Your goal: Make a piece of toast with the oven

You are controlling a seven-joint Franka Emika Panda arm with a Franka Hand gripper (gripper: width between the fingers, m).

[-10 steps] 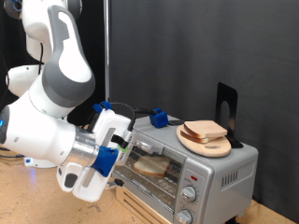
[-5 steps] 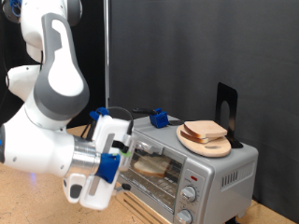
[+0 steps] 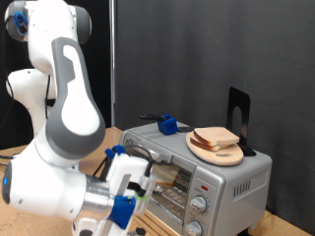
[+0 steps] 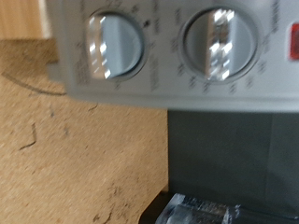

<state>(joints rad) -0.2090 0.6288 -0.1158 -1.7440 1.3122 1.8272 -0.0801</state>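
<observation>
The white Panda arm (image 3: 59, 138) is folding down low in front of the toaster oven (image 3: 202, 179), filling the exterior view from about nine o'clock round to six. Its gripper (image 3: 134, 192) is sitting just off the oven's front, at about seven o'clock from the glass door (image 3: 169, 187), with blue fittings showing on the hand. The jaws are wide apart.

The piece of toast is not showing clearly; behind the glass something pale and tan is just visible, but the hand is covering too much of it to be sure. On the oven's roof a round wooden plate (image 3: 217, 152) is carrying a stack of bread slices (image 3: 216, 139), toward one o'clock from the door. A blue object (image 3: 168, 125) is lying on the roof further back, and a black stand (image 3: 237, 115) is rising behind the plate.

In the wrist view the camera is looking straight at the control panel: two round silver knobs, one (image 4: 114, 44) beside the other (image 4: 220, 42), and a red mark (image 4: 293, 43) at the frame's edge. A wooden tabletop (image 4: 84, 159) is lying beneath the panel. The picture is blurred.
</observation>
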